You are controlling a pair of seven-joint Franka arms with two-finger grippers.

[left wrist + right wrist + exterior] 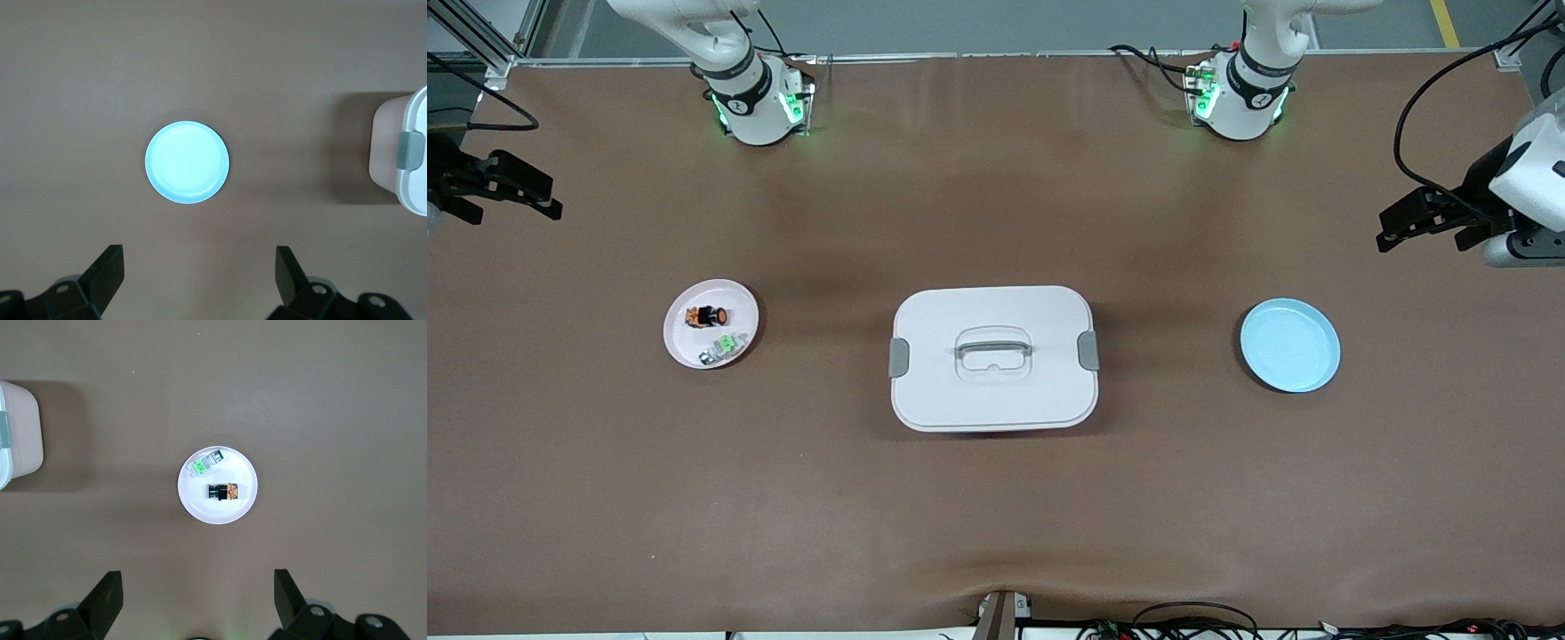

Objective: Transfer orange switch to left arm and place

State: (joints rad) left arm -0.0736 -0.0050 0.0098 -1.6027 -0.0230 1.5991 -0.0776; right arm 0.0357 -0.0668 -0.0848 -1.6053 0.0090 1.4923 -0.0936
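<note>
The orange switch [706,316] [223,492] lies on its side on a small pink plate [685,345] [220,512] toward the right arm's end of the table. The white lidded box [993,396] [390,150] [20,433] stands mid-table between that plate and a blue plate [1289,345] [187,162]. My right gripper [544,197] [195,575] hangs open and empty, high over the table at the right arm's end, apart from the pink plate. My left gripper [1383,231] [199,252] hangs open and empty over the left arm's end, apart from the blue plate.
A small green-and-silver component [725,345] [203,465] shares the pink plate with the switch. The blue plate holds nothing. Brown table surface stretches around both plates and the box. Cables run along the table edge nearest the front camera.
</note>
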